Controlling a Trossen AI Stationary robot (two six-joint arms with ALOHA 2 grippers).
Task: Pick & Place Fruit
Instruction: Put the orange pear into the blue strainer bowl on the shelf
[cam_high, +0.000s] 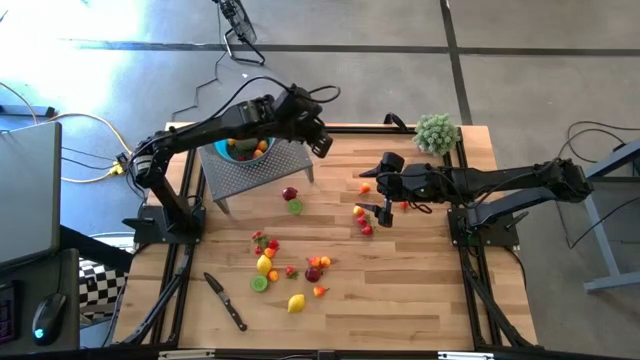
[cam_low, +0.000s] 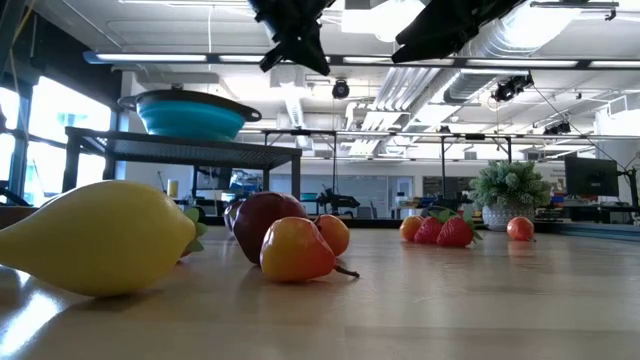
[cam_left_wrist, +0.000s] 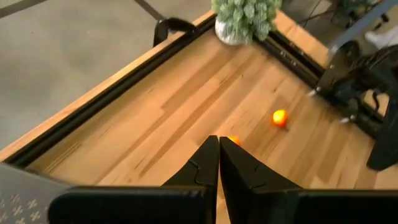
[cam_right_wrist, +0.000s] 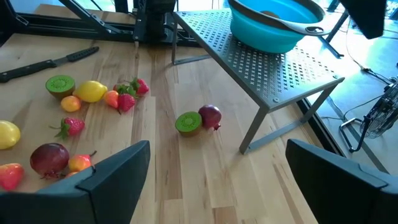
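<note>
A teal bowl (cam_high: 245, 150) holding a few small fruits stands on a perforated metal stand (cam_high: 270, 175) at the table's far left. My left gripper (cam_high: 323, 145) hangs in the air just right of the stand, shut and empty (cam_left_wrist: 219, 163). Below and beyond its tips an orange fruit (cam_left_wrist: 280, 117) lies on the wood. My right gripper (cam_high: 383, 188) hovers open over the middle right, with nothing between its fingers (cam_right_wrist: 217, 180). A maroon fruit (cam_right_wrist: 211, 116) and a kiwi half (cam_right_wrist: 188, 122) lie by the stand's leg. Several more fruits (cam_high: 290, 268) lie scattered near the front.
A black-handled knife (cam_high: 225, 300) lies near the front left. A fuzzy green plant ball (cam_high: 436, 132) stands at the far right corner. Red and orange fruits (cam_high: 362, 220) lie under the right gripper. A black frame rail (cam_left_wrist: 93, 112) borders the table.
</note>
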